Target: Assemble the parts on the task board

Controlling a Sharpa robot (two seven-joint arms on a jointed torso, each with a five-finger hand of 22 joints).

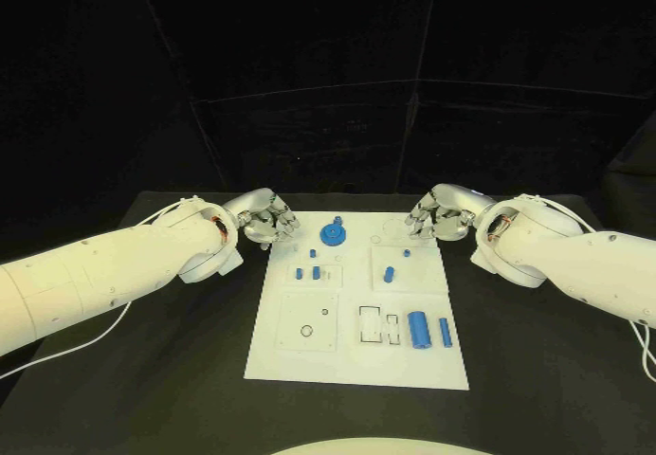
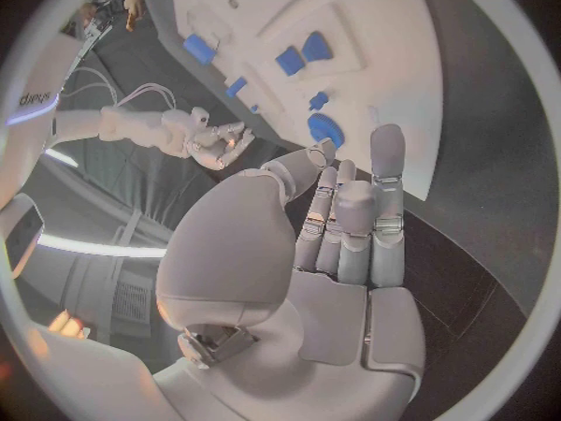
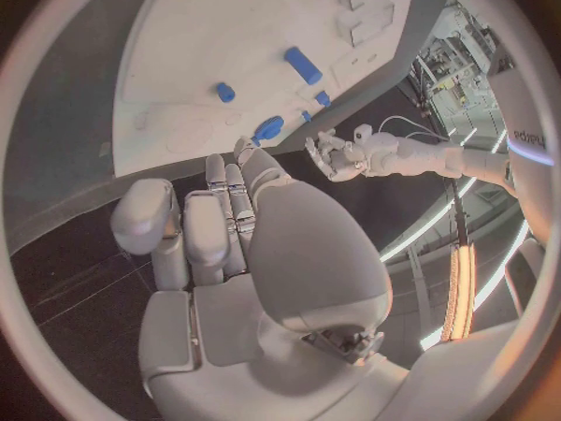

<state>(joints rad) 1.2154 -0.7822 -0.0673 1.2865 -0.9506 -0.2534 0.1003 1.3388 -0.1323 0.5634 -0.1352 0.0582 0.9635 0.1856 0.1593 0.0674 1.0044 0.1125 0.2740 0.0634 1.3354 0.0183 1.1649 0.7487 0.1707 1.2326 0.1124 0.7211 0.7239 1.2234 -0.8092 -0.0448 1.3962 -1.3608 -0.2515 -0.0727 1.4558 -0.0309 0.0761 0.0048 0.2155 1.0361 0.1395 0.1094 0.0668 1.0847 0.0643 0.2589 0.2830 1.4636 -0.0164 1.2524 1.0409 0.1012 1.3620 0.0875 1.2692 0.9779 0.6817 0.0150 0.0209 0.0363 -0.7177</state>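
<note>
Task board (image 1: 358, 355) mid bench (image 1: 164, 379); blue parts (image 1: 333, 233) on it, round one at far edge. Left hand (image 1: 265, 224) & right hand (image 1: 435, 220) by board's far corners, holding nothing, fingers (image 2: 387, 206) partly curled, side by side.

A flat rectangular white task board (image 1: 358, 355) lies on the matte black table (image 1: 151, 379) — its face carries thin dark outlines of rectangles and a small circle. The small plastic parts are all bright blue: a round gear-like blue piece (image 1: 333, 233), short blue pegs (image 1: 308, 273), a stubby blue cylinder (image 1: 420, 329) and a slim blue rod (image 1: 445, 331). Both arms are glossy white; the silver left hand (image 1: 266, 222) and silver right hand (image 1: 432, 220) show metallic grey fingers — pale grey palm pads in the wrist views.
</note>
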